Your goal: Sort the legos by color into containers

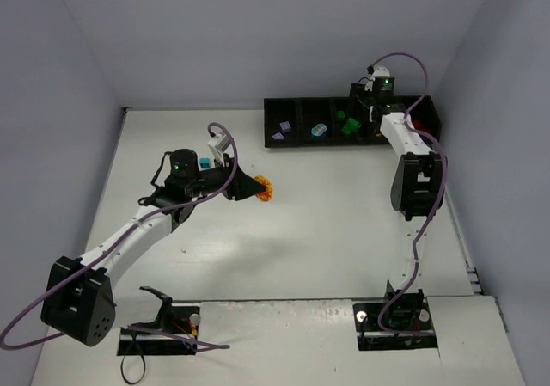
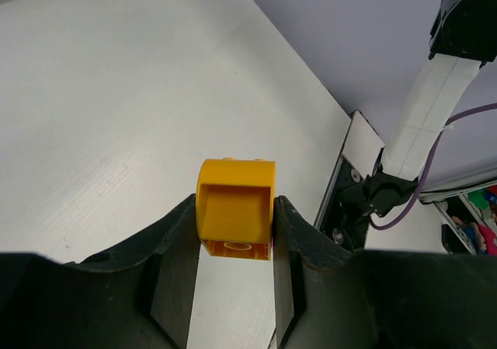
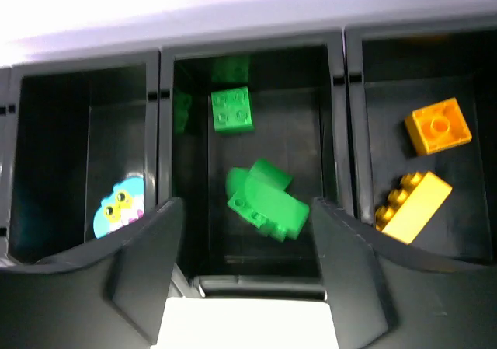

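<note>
White table (image 1: 335, 231) closed in by pale lilac-grey walls (image 1: 258, 33), with a black tray (image 1: 296, 144) along the far edge toward the right corner.
Near the table's middle, the left gripper (image 1: 255, 188) is clamped on a rounded yellow-orange brick (image 2: 234, 205). Left to right, the tray holds two lilac bricks (image 1: 283, 129), a teal piece (image 3: 116, 209) half hidden behind a finger, green bricks (image 3: 268, 201) and orange bricks (image 3: 437, 126). The right gripper (image 3: 247, 209) hangs spread wide over the green bricks. From above, its arm covers the tray's right end.
</note>
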Motion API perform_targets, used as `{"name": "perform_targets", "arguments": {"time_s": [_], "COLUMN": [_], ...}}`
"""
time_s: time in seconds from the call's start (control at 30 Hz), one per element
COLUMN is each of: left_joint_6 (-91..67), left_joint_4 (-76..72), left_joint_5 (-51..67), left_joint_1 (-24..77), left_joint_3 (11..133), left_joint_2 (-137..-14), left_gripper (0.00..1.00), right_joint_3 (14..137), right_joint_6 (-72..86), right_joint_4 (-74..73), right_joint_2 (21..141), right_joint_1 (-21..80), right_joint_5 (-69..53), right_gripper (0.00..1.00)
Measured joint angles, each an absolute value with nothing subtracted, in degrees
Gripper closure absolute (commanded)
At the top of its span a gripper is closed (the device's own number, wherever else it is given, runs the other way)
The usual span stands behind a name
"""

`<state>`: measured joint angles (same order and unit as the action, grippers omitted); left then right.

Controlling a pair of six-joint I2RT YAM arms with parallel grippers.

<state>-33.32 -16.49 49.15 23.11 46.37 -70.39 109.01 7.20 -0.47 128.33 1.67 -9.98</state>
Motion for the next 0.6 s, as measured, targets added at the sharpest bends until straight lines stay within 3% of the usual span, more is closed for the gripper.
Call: {"name": "perform_targets", "arguments": {"time_s": [0.03,0.1,0.2,0.37,0.47,0.6], "left_joint_6": [-32.9,-32.1,-31.3,-30.4,-30.3,-30.2], "left_joint_4": [-15.7,-14.6,-13.6,-13.0,-13.3,-14.4], "left_joint_5": [48.9,48.2,47.7,47.3,47.4,47.9], "left_joint_1": [23.1,23.1,23.1,23.1,23.1,23.1], "left_joint_3": [46.4,46.4,46.4,46.7,47.9,49.5], "left_joint_2": [-70.3,-70.2,-70.1,-70.2,-70.5,-71.5], "left_gripper": [1.00,1.00,1.00,1.00,1.00,1.00], "right_joint_3": [110.1,111.2,111.8,107.7,101.2,93.0], "right_joint_6": [6.9,6.3,5.9,6.3,8.4,10.9], "right_joint_4": [-0.5,-0.6,-0.6,-1.6,-2.3,-1.7], "right_joint_2": [128.9,129.3,129.1,124.9,117.9,106.7], "right_joint_1": [1.7,1.7,1.5,1.5,1.5,3.3], "right_joint_5": [-9.8,-9.8,-10.5,-16.7,-26.6,-41.3], "right_gripper": [0.27,0.21,0.18,0.30,0.36,0.37]}}
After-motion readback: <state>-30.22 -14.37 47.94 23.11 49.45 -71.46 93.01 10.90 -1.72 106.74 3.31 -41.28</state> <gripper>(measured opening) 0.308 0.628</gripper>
